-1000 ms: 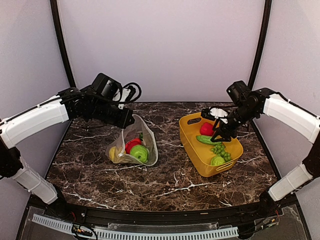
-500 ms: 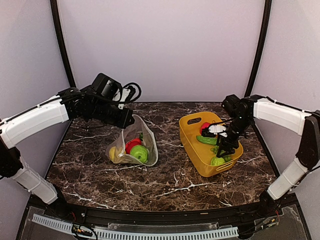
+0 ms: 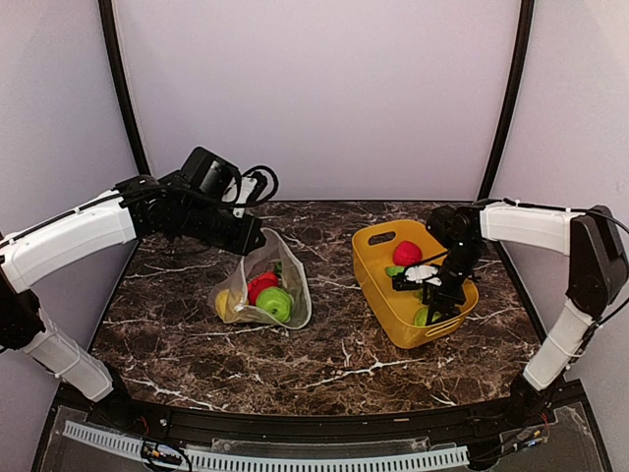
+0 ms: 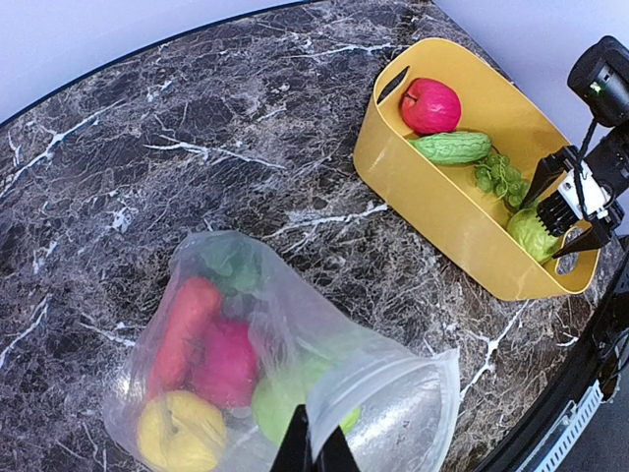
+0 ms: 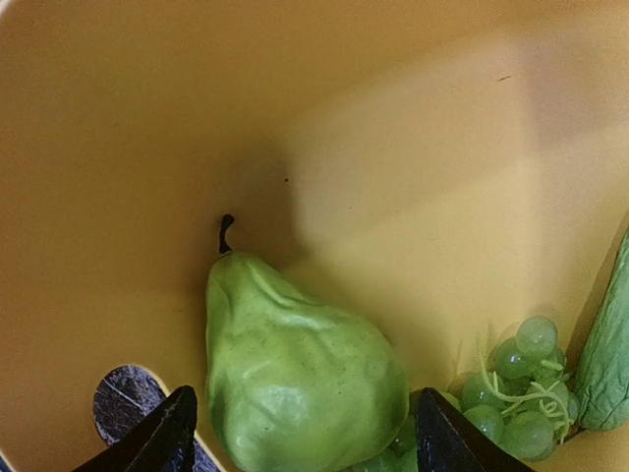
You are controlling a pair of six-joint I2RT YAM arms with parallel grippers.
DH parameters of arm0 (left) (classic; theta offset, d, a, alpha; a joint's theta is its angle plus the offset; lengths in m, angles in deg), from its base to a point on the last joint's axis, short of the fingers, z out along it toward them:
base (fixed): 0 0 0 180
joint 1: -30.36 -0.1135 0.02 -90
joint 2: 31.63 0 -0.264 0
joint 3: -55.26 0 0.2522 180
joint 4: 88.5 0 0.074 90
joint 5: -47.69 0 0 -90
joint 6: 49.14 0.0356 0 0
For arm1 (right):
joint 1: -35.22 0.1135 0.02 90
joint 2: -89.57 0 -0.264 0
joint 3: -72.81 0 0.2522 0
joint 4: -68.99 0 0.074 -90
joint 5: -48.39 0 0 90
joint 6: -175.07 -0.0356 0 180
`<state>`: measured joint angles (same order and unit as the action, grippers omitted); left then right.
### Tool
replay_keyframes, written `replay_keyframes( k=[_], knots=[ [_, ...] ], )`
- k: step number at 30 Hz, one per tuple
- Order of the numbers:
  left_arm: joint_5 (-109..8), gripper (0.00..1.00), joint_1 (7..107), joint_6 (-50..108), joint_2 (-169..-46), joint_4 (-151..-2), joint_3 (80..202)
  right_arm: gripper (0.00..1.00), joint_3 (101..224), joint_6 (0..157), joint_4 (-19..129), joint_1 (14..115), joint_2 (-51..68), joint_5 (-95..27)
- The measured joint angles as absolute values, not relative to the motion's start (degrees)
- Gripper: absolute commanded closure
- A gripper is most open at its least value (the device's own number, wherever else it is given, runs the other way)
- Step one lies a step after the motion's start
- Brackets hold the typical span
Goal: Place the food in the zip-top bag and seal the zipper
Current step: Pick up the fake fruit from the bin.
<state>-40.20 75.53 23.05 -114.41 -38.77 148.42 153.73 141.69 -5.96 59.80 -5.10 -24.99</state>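
The clear zip-top bag [image 3: 287,267] stands open on the table, and my left gripper [image 3: 252,239] is shut on its raised rim. In the left wrist view my left gripper [image 4: 314,454] pinches the bag [image 4: 413,413] beside its pale zipper [image 4: 378,366]. A yellow lemon [image 4: 177,433], red pieces [image 4: 226,359] and a green apple [image 4: 285,398] lie inside the bag. My right gripper [image 3: 438,301] is open, low in the yellow basket [image 3: 378,295]. In the right wrist view it [image 5: 305,438] straddles a green pear [image 5: 295,374]. Green grapes [image 5: 521,388] lie beside the pear.
The basket [image 4: 442,211] also holds a red apple [image 4: 429,105] and a green cucumber [image 4: 452,147]. Black frame posts rise at both rear corners. The table's front edge lies near the arm bases.
My right gripper has moved toward the near end of the basket and dropped over the pear. The left gripper and the bag have stayed put.
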Motion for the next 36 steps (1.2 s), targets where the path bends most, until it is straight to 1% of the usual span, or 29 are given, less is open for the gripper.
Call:
replay_keyframes(
  k=[4, 7, 10, 13, 20, 24, 30, 36],
  knots=[
    [-40.4, 0.99, 75.5, 23.1, -114.4, -39.1, 148.2, 0.29, 153.4, 141.9, -5.3, 59.8, -7.0, -25.4],
    [-40.5, 0.99, 75.5, 23.0, -114.4, -39.3, 147.9, 0.33, 153.2, 142.0, -5.0, 59.8, -8.0, -25.9],
    [-40.8, 0.99, 75.5, 23.0, -114.4, -39.4, 147.7, 0.41, 153.2, 142.0, -5.0, 59.8, -8.2, -26.0],
    [-41.0, 0.99, 75.5, 23.0, -114.4, -39.5, 147.7, 0.51, 153.3, 142.0, -5.1, 59.8, -8.2, -26.2],
    [-41.1, 0.99, 75.5, 22.9, -114.4, -40.5, 146.8, 0.63, 155.9, 141.8, -6.8, 59.8, -8.6, -26.2],
    [-41.1, 0.99, 75.5, 22.7, -114.4, -40.8, 146.5, 0.66, 161.1, 141.0, -8.2, 59.8, -8.4, -24.9],
    [-41.2, 0.99, 75.5, 22.6, -114.4, -41.8, 146.5, 0.66, 167.1, 139.5, -10.0, 59.6, -5.4, -22.0],
    [-43.6, 0.99, 75.5, 20.6, -114.9, -43.9, 146.7, 0.66, 174.8, 137.4, -12.1, 59.6, -3.8, -15.1]
  ],
)
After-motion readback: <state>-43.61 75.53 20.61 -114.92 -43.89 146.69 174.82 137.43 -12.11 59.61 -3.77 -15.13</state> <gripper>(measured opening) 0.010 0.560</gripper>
